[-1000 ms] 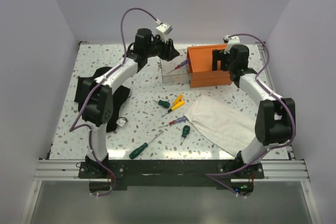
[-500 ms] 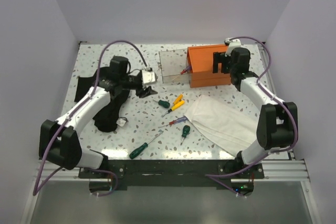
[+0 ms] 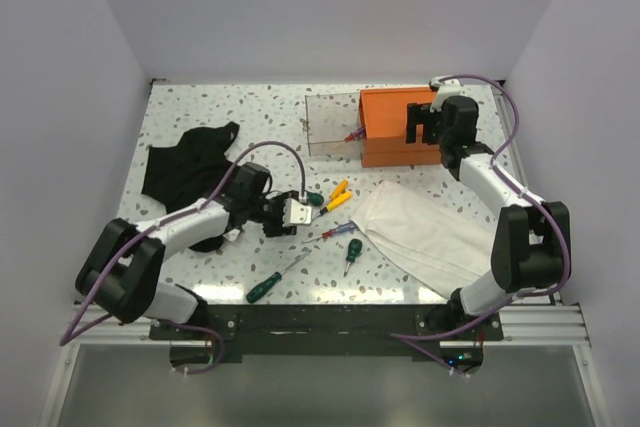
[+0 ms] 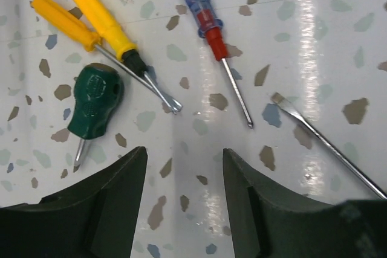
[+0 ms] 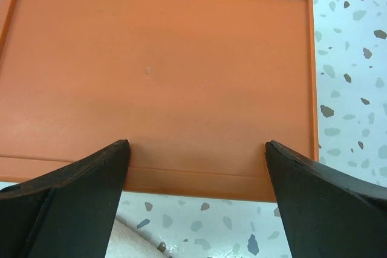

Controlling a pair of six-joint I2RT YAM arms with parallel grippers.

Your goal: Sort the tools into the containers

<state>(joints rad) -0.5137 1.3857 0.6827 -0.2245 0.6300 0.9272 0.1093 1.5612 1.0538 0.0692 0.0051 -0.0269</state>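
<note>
The orange box (image 3: 388, 115) stands at the back right, with a clear drawer (image 3: 328, 127) pulled out to its left and a red-handled screwdriver (image 3: 350, 133) in it. My left gripper (image 3: 300, 211) is open and empty, low over the table, just short of a stubby green screwdriver (image 4: 97, 99), two yellow screwdrivers (image 4: 106, 13) and a blue-and-red screwdriver (image 4: 202, 10). A long metal shaft (image 4: 326, 143) lies to the right. My right gripper (image 5: 196, 149) is open and empty above the near edge of the box top (image 5: 157, 70).
A white cloth (image 3: 420, 232) lies at the right front and black fabric (image 3: 190, 162) at the left. Another stubby green screwdriver (image 3: 353, 250) and a long green-handled one (image 3: 270, 285) lie near the front. Walls close in three sides.
My left arm has swung from the drawer back and down to the screwdrivers at the table's middle. The red-handled screwdriver now lies in the drawer. The right arm barely moved.
</note>
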